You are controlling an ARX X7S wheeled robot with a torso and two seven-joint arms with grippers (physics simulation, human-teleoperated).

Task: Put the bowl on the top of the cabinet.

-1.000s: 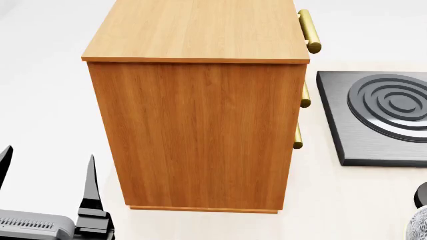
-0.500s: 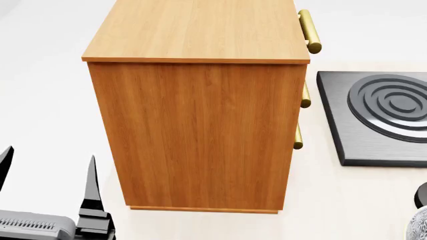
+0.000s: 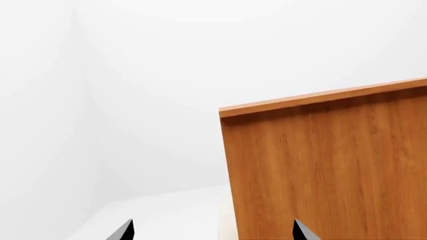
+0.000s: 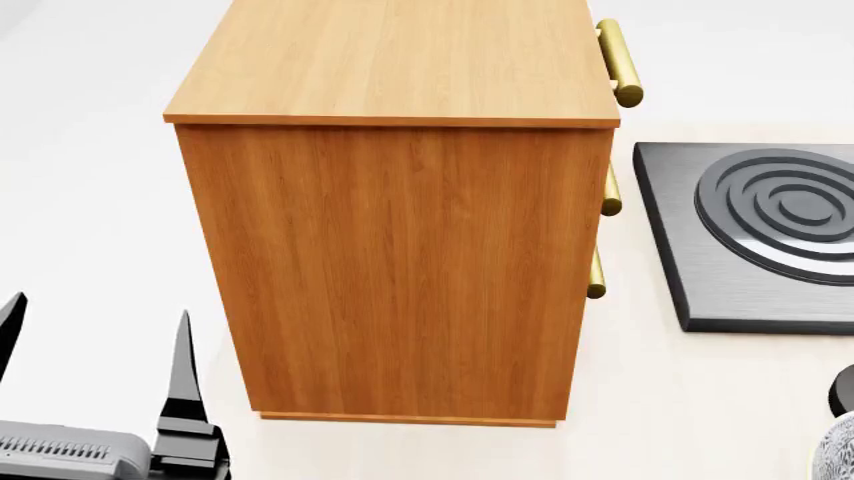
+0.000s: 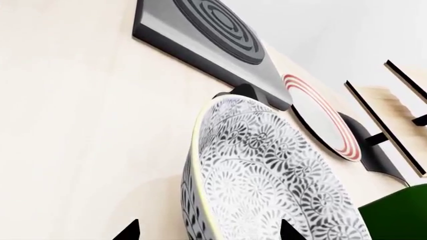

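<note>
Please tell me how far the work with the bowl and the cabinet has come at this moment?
Done: nothing yet; the cabinet top is bare. In hand: the right gripper is at the bowl, its fingertips on both sides of the rim, but a firm grasp cannot be confirmed. The bowl sits low near the table, beside the black hob. The left gripper is open and empty. Left: lift the bowl and set it on the top.
</note>
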